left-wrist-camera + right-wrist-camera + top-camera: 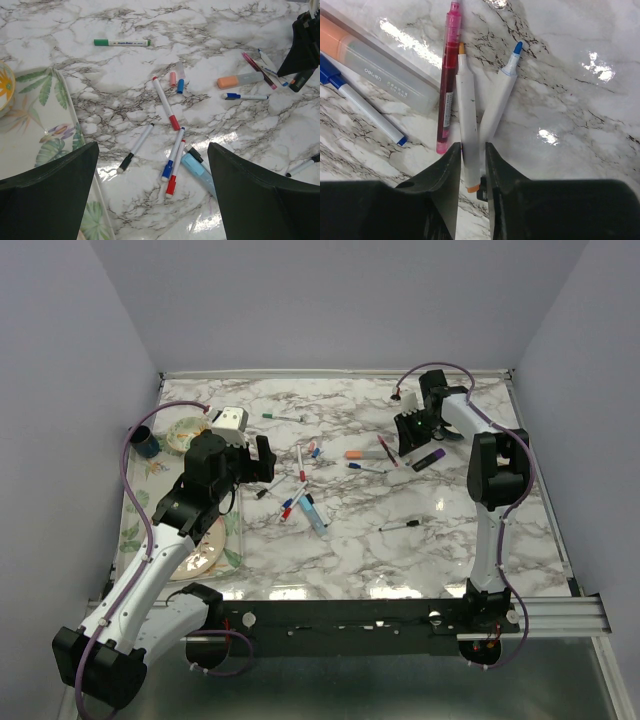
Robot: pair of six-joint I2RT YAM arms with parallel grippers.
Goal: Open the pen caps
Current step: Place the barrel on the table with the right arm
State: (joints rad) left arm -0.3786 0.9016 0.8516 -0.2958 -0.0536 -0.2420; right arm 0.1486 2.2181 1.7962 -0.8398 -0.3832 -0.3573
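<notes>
Nearest the arms, a black-capped pen lies alone on the desk, well apart from the rest. Next out, the left tool hangs wide open and empty above the middle. Under it several pens lie close together, some crossing, with red, blue and black caps on. Just past them sit a pink stub and a blue stub, which look like caps pulled off.

Farther, on the right, the right tool is low over a white orange pen. Its jaws stand a narrow slot apart on either side of the pen's tail, and a sliver of gap shows on one side, so I take it to be loose rather than pinching. The pen lies flat with its orange nib bare, touching a pink pen and beside a bare blue-nib pen. It seems done, so the step looks like letting go.

To do that well, open a little wider and rise straight up, so the fingers drag none of the three. The lone black-capped pen would then be the easy choice. One tool holds the barrel, the other takes the cap, and the pull runs along the pen's length.

The desk is glossy white marble with grey veins and lamp glare. It is likely slick, so pens may skate. A leaf-print tray lies at the left, and a green pen lies farthest out. Plain lilac walls close in three sides.
</notes>
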